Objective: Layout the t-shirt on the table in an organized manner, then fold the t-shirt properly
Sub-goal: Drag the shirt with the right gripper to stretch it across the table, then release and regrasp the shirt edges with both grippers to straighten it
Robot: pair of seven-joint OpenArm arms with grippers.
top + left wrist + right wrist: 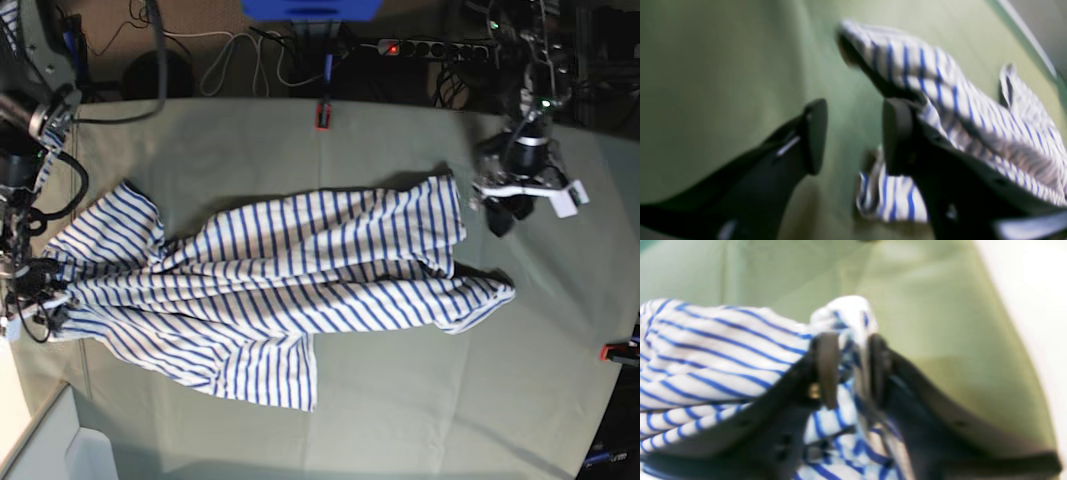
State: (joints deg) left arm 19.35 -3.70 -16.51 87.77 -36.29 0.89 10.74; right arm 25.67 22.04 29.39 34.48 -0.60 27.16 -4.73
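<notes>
**Striped t-shirt, spread lengthwise on green table**

The t-shirt (270,275), white with thin blue stripes, is lying on the table (400,400), bunched and rumpled rather than flat. In the base view its long axis is running left to right across the middle of the table, with one end reaching the table's left edge and the other stopping near the right side. One flap is hanging down toward the near edge; a sleeve-like corner is sticking out at the right end.

The right gripper (848,370) is sitting at the left end of the shirt in the base view; its jaws are standing slightly apart with a gathered fold of striped cloth between them, though blur is hiding whether they are pinching it.

The left gripper (853,136) is hovering just beside the shirt's right end, jaws apart with only green cloth between them; the shirt is lying below, clear of the fingers.

A red clamp (323,115) is sitting at the far edge.
</notes>
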